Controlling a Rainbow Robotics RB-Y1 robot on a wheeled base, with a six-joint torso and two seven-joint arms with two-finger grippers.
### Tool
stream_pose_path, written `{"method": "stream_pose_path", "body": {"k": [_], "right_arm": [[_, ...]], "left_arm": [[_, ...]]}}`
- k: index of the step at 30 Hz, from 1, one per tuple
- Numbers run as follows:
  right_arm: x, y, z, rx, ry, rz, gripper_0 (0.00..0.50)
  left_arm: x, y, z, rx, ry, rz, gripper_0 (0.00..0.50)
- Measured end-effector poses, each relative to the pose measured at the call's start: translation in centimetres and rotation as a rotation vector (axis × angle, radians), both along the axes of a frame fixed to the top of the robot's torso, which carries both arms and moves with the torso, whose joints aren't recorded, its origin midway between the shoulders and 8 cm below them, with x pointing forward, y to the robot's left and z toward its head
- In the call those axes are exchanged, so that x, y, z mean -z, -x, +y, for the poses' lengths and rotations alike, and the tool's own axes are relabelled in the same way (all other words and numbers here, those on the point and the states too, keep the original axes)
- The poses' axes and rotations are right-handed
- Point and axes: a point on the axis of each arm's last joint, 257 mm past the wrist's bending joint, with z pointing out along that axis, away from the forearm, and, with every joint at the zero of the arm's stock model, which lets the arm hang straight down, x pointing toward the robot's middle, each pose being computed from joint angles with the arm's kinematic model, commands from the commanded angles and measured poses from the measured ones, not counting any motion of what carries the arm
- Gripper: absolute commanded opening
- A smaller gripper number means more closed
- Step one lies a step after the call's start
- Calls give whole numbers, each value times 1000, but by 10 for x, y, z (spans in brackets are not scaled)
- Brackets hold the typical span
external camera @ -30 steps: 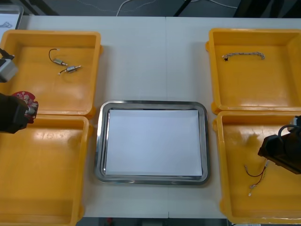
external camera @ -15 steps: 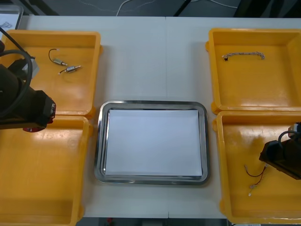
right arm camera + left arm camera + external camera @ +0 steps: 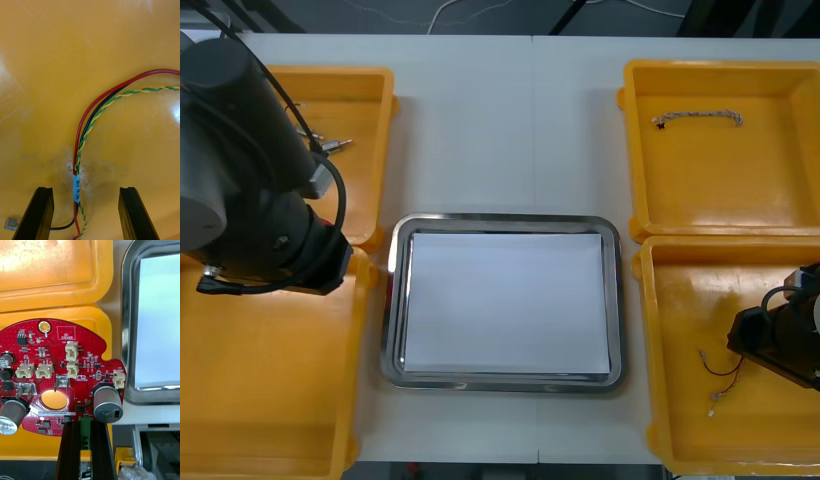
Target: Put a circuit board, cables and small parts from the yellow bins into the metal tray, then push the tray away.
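Swung rightward, the left gripper [image 3: 85,435] pinches the circuit board [image 3: 56,371] by its edge just left of the metal tray [image 3: 127,315]; so thin a hold may slip. Spread, the right gripper [image 3: 85,192] straddles the cable [image 3: 98,108] in the near-right bin [image 3: 680,445].

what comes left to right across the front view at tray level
near left yellow bin under the left arm, left gripper shut on circuit board → metal tray → near right yellow bin → red and yellow cable → right gripper, open over the cable
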Motion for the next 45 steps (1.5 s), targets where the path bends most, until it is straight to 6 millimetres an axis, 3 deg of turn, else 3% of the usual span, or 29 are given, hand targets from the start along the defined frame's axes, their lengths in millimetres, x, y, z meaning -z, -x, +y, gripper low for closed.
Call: {"method": "stream_pose_path", "body": {"k": [7, 26, 27, 28, 29, 30, 31, 32, 45], "right_arm": [[8, -7, 1, 11, -16, -22, 500], [10, -4, 8, 3, -39, -9, 499], [10, -3, 8, 2, -40, -8, 433], [10, -3, 8, 2, -41, -6, 299], [10, -3, 8, 2, -42, -4, 257], [10, -2, 9, 1, -44, -1, 76], [11, -1, 9, 1, -44, 1, 76], [11, -1, 9, 1, -44, 4, 0], [7, 8, 12, -8, -42, 59, 0]], "left_arm": [[10, -7, -36, -141, 104, -31, 0], [47, -16, -116, -12, 149, -144, 0], [50, -14, -118, -5, 149, -143, 0], [53, -12, -121, 0, 147, -140, 0], [56, -10, -123, 5, 146, -138, 0], [59, -8, -124, 9, 145, -134, 0], [62, -6, -126, 12, 143, -131, 0], [64, -5, -126, 13, 144, -130, 0], [102, 11, -124, 4, 115, -120, 0]]}}
